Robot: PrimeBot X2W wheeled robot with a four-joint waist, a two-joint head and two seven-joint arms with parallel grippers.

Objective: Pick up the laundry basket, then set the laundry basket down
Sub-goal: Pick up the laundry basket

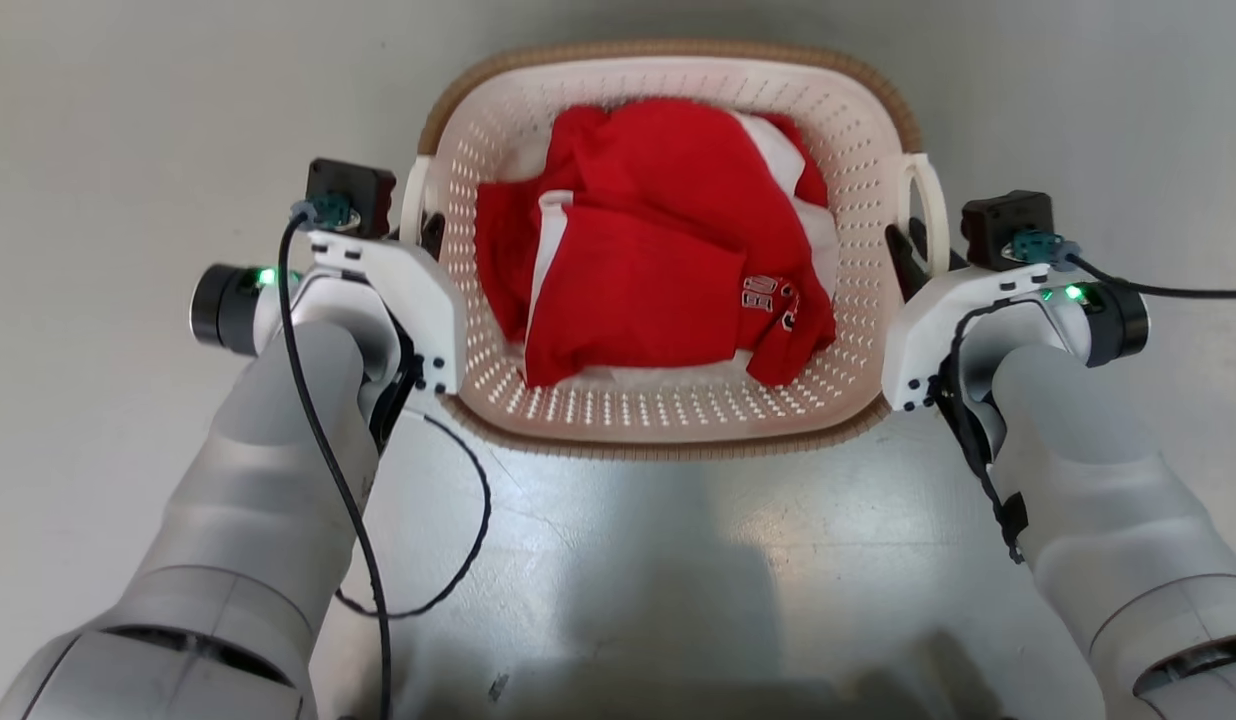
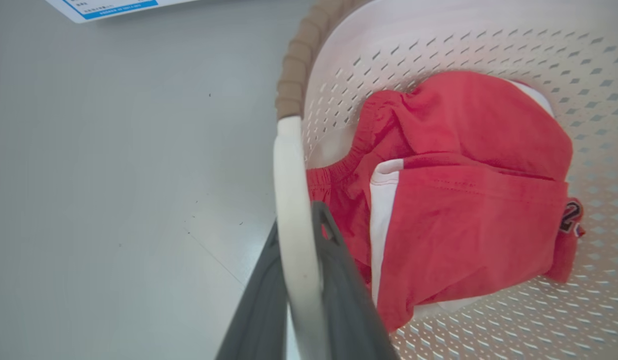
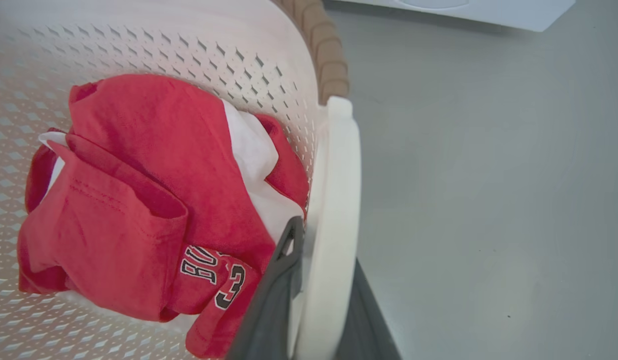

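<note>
Two claws clamped | left gripper (image 2: 296,240) pinches 9 o'clock handle (image 2: 290,190), right gripper (image 3: 324,250) pinches 3 o'clock handle (image 3: 335,200) | laundry basket (image 1: 668,425) sits at 12 between your arms, long axis looks 9-to-3, equally near both | raise evenly.

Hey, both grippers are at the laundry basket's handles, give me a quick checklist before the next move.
1. Left gripper has one finger on each side of the left handle: ok.
2. Right gripper has one finger on each side of the right handle: ok.
3. Red clothes lie inside the laundry basket, nothing over the rim: ok.
4. Basket looks level between the two arms in the head view: ok.
5. Basket bottom resting on the floor or lifted off it: cannot tell.
</note>
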